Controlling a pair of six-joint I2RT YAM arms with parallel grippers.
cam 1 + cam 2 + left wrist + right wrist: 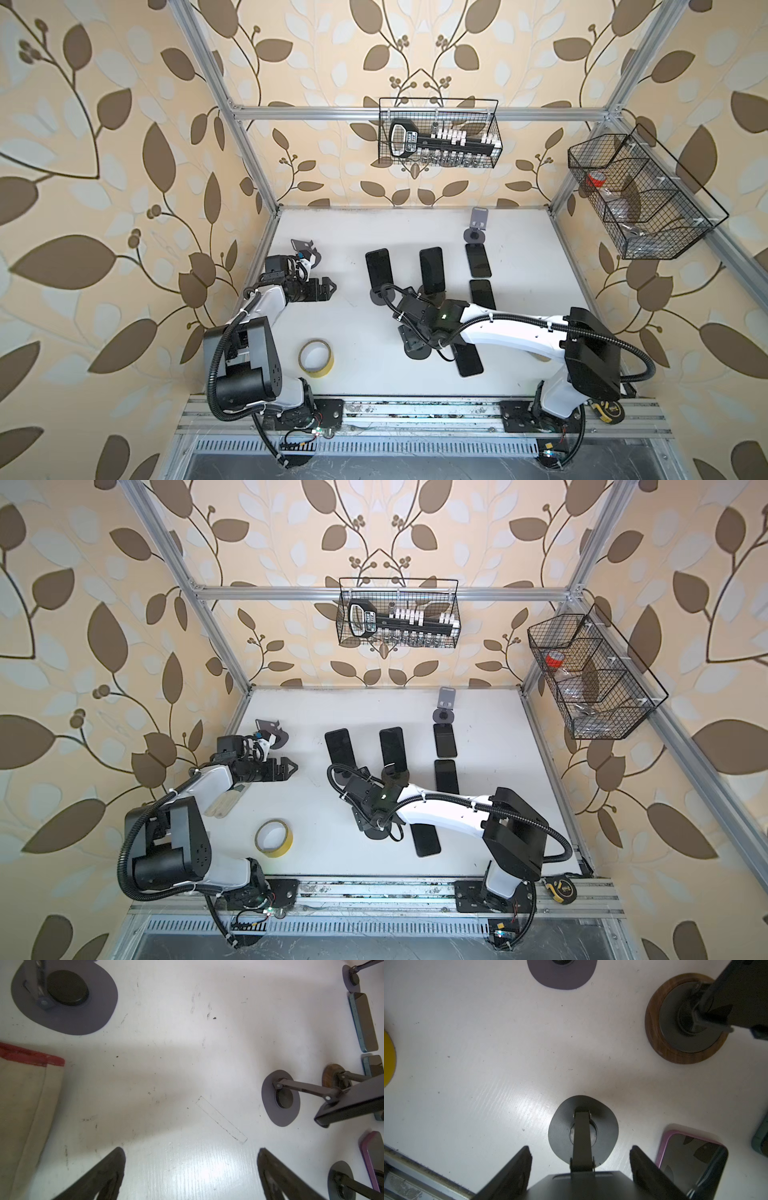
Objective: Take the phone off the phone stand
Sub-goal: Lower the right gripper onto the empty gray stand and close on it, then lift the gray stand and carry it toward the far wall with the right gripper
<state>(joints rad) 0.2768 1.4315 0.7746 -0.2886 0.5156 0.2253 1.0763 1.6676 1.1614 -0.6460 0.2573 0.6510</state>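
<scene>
Hovering over the table's [357, 232] 9 o'clock side, the left gripper [192, 1149] holds its jaws wide apart. A phone [379, 268] leans on its stand [376, 297] at 11 o'clock from the right gripper [580, 1147], whose jaws stand apart, flanking a plate [581, 1186]. A second phone [431, 270] leans at 12, and a pink phone [469, 359] lies flat at 4.

I count five phones [478, 260]: two propped up, three lying flat. Five stands [478, 224] as well. Two baskets [665, 237] towards the upper right of the frame. One yellow tape roll [319, 371], one tape measure [606, 411], one cloth [224, 804], two arms [511, 332].
</scene>
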